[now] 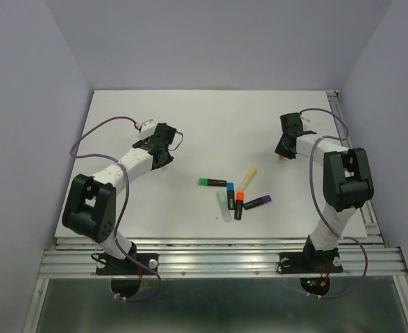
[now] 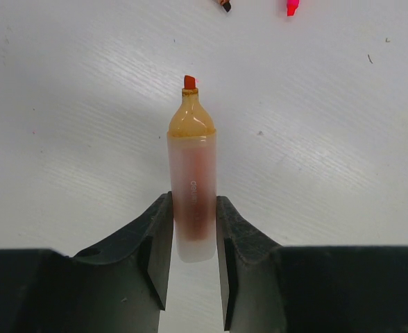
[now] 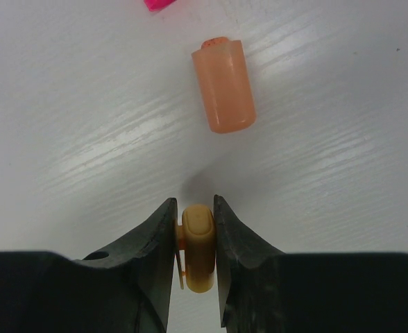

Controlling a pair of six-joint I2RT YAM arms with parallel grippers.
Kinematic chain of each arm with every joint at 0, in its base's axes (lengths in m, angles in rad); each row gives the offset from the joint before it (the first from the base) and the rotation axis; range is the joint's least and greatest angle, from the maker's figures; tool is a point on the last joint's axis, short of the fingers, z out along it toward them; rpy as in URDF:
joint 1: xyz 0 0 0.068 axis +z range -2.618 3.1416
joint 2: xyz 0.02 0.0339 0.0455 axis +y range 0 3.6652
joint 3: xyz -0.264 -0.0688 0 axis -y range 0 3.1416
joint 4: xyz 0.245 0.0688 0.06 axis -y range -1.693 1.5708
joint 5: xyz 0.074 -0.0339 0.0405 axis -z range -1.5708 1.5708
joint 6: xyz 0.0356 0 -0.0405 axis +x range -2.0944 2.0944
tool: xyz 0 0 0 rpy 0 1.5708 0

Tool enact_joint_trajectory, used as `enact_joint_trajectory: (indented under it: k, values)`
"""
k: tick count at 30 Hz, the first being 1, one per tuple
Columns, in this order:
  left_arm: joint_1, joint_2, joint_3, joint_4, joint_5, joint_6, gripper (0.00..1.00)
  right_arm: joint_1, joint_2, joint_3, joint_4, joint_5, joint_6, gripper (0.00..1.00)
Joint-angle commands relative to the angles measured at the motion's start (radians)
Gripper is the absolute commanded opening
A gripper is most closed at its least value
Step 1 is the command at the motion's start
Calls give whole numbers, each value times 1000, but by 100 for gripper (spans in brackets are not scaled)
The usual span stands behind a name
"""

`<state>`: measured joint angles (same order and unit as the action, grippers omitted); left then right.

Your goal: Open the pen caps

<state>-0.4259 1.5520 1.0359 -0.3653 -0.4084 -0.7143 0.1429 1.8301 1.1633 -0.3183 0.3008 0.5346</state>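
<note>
Walls (image 1: 211,41) lilac, table (image 1: 211,125) white; left gripper (image 2: 193,200) clamps orange pen (image 2: 191,159); right gripper (image 3: 194,202) clamps yellowish cap (image 3: 198,253).

The counter (image 2: 343,139) is white, with a faint wood-grain texture and a soft sheen. The left claw (image 2: 193,229) and right claw (image 3: 195,222) look like matt black, slightly grainy plastic, one around a pen (image 2: 191,125) of frosted translucent plastic with a felt tip, the other around a small cap (image 3: 198,253) of smooth, glossy amber plastic. The loose cap (image 3: 224,87) is satin, translucent peach plastic.
</note>
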Motion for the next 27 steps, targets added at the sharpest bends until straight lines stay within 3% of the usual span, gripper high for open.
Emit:
enact_joint_trajectory:
  k: [1, 3, 4, 10, 15, 18, 20, 23, 24, 27]
  values:
    - [44, 40, 69, 12, -1, 62, 6, 0, 26, 73, 2, 44, -13, 19]
    - [61, 57, 76, 26, 20, 76, 7, -2, 38, 81, 2, 43, -16, 22]
    - [76, 72, 78, 40, 28, 85, 9, 0, 44, 91, 1, 46, -16, 30]
    - [99, 118, 116, 46, 23, 108, 8, 0, 64, 119, -24, 57, -19, 38]
    - [119, 151, 147, 48, 29, 121, 8, -2, 25, 124, -51, 47, -24, 62]
    - [131, 171, 165, 48, 17, 122, 10, 0, -52, 108, -54, 29, -24, 65]
    - [141, 195, 183, 54, 17, 133, 18, -2, -125, 88, -61, -3, -25, 75]
    - [168, 230, 202, 51, 29, 131, 18, -2, -216, 32, -58, -72, -21, 86]
    - [183, 246, 210, 48, 34, 127, 18, -2, -282, -12, -56, -118, -21, 100]
    - [203, 258, 207, 64, 71, 121, 27, -2, -433, -91, -42, -208, -30, 100]
